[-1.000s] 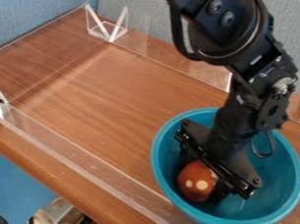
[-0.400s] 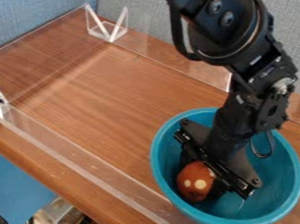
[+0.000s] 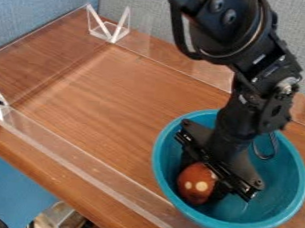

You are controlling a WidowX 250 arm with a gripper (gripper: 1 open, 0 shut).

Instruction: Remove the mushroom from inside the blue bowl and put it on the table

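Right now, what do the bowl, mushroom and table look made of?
Bowl: teal plastic by the look, smooth, glossy highlights. Mushroom: probably plastic toy, shiny reddish-brown cap. Table: polished wood or veneer, visible grain, reflective.

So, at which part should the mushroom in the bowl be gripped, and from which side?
Probably across its rounded cap, coming straight down from above. The mushroom lies low inside the deep blue bowl, so the wall blocks any sideways approach. The tool already points down over it, shut around the cap.
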